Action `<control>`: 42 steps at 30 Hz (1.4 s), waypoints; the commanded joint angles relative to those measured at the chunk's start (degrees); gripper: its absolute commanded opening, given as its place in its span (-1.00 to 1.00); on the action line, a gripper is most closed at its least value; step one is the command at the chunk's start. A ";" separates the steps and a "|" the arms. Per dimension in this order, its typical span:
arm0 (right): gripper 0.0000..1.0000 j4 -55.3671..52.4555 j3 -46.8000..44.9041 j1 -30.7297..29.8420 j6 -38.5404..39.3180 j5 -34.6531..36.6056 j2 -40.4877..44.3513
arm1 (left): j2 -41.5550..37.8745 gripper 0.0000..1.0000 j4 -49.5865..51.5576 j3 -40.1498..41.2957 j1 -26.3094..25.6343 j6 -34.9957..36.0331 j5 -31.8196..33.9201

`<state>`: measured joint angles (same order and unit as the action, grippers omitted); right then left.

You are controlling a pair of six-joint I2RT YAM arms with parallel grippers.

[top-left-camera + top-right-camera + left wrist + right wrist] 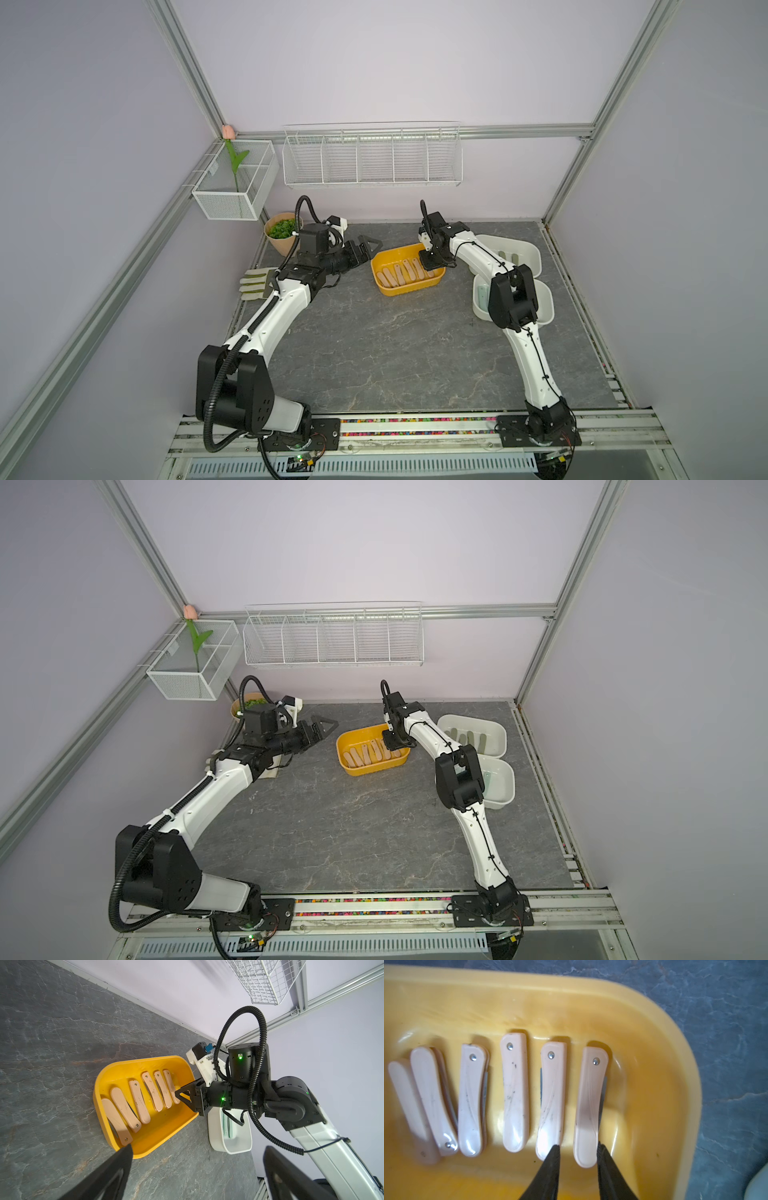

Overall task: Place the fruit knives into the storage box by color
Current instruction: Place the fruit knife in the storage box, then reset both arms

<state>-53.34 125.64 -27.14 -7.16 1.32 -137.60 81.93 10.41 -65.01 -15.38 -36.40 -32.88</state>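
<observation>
A slate-grey, stone-patterned tabletop [374, 353] sat inside pale lilac walls [395, 62] framed with aluminium rails [519, 132]. A white wire basket [372, 160] hung on the back wall. On the table stood a yellow storage box [409, 289] holding six peach-pink fruit knives [513, 1093] laid side by side. The right gripper [578, 1145] pointed down into the box. Its jaws were slightly apart and straddled the rounded end of the end knife [589, 1095], with a gap on one side, pinching nothing. The left gripper [370, 251] hovered just beside the box, jaws spread wide and empty.
</observation>
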 commanded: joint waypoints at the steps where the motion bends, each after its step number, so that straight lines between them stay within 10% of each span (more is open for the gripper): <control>1: -0.31 -1.05 -3.42 -0.62 -3.08 -1.23 9.64 | -3.13 0.99 3.95 -1.11 0.35 -0.03 -1.40; 20: 0.00 5.41 -32.75 -1.42 -12.44 -3.63 35.73 | -13.55 0.99 8.17 11.08 0.26 -0.91 4.19; 42: 0.87 12.07 -48.71 0.92 -13.03 -2.15 43.88 | 1.24 0.99 2.05 6.54 0.17 -1.46 10.87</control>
<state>-42.46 77.38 -27.00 -20.67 -0.95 -93.56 82.02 13.56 -55.92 -15.38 -37.30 -25.04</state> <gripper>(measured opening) 0.932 0.994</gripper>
